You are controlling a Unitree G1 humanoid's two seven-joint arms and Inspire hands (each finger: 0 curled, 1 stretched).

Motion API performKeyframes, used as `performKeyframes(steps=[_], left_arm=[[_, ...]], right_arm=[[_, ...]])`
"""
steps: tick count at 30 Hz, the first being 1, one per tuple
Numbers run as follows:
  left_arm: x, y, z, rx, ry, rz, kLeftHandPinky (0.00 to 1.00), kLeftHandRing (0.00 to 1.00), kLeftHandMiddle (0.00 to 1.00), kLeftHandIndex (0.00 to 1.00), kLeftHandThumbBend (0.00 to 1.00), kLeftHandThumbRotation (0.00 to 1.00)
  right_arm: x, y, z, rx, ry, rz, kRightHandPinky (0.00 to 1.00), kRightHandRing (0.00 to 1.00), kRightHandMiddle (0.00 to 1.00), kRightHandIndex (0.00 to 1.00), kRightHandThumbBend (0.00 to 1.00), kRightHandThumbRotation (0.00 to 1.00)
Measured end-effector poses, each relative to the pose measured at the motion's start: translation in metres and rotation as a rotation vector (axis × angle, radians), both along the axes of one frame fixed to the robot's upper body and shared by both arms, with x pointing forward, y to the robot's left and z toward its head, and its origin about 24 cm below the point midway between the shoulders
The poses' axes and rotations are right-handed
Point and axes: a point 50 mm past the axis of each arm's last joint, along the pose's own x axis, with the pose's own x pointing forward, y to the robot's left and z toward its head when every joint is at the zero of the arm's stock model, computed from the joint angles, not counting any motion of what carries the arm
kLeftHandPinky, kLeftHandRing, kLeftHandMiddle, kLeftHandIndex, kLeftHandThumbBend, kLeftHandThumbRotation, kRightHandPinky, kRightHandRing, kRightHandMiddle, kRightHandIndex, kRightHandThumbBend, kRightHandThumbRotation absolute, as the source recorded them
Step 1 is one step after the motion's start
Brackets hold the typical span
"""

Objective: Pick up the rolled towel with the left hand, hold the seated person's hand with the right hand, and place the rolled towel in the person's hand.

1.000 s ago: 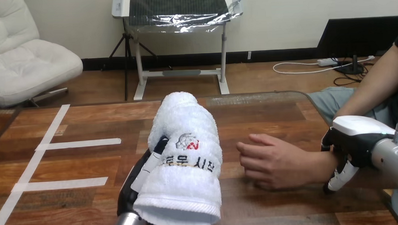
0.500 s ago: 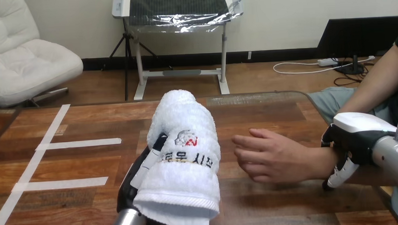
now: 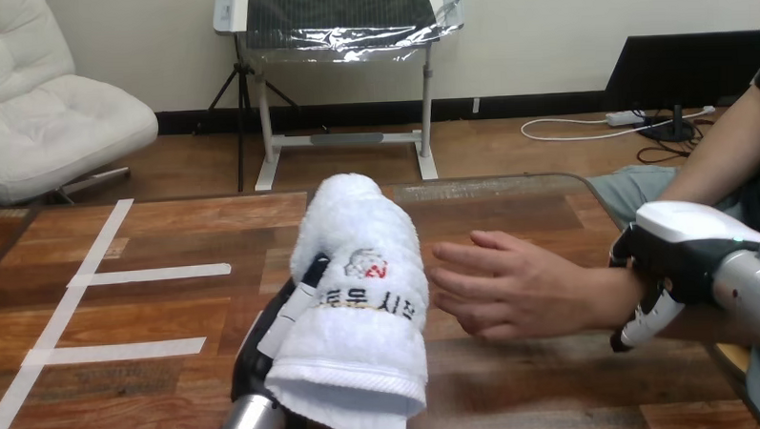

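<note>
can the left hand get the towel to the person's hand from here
Probably yes: the left hand holds the rolled towel close beside the person's hand, with nothing between.

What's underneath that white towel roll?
The left hand: its fingers curl up the left side of the towel. The towel covers its palm, so how it grips underneath cannot be seen.

My left hand (image 3: 298,308) holds the rolled towel (image 3: 365,301) over the table (image 3: 151,313), the person's hand (image 3: 517,291) just right, my right hand (image 3: 688,251) round their wrist (image 3: 613,297).
</note>
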Motion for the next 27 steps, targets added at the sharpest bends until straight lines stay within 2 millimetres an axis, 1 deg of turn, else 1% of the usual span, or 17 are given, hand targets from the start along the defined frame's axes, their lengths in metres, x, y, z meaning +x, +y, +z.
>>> performKeyframes(steps=[18, 27], left_arm=[[0.006, -0.005, -0.004, 0.049, 0.041, -0.015, 0.24, 0.33, 0.41, 0.49, 0.68, 0.04], [0.011, -0.010, -0.005, 0.071, 0.055, -0.031, 0.24, 0.32, 0.40, 0.49, 0.71, 0.05]], right_arm=[[-0.002, 0.003, 0.013, 0.023, -0.059, 0.008, 0.34, 0.43, 0.52, 0.54, 0.77, 0.00], [-0.002, 0.005, 0.019, 0.026, -0.079, 0.014, 0.31, 0.40, 0.48, 0.53, 0.77, 0.00]])
